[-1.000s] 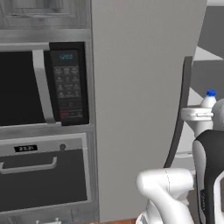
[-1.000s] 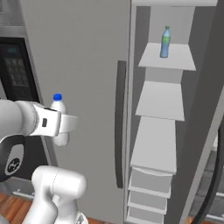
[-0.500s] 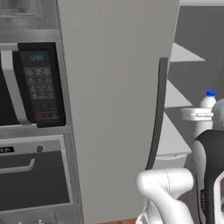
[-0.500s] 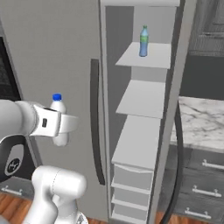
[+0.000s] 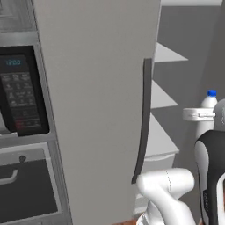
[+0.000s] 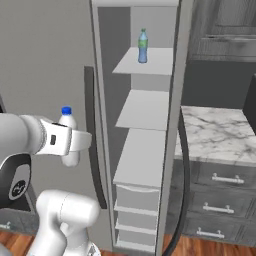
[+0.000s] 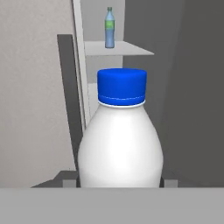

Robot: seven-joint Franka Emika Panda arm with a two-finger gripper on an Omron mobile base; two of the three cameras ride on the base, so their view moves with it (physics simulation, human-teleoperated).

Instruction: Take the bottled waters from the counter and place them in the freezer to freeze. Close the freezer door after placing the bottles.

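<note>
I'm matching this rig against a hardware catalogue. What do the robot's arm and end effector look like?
The arm is glossy white with rounded, tubular links; a dark grey to black joint section with a pale rim sits between them. A black round cap with a faint light logo marks one joint. The end effector is a white, blocky hand with a small dark mark. No cables show.

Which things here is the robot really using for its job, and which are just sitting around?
For the job:
- white bottle, held upright in the tool
- blue bottle, on the top freezer shelf
- open freezer door

Just around:
- counter
- microwave
- wider grey door
- dark cabinets
</note>
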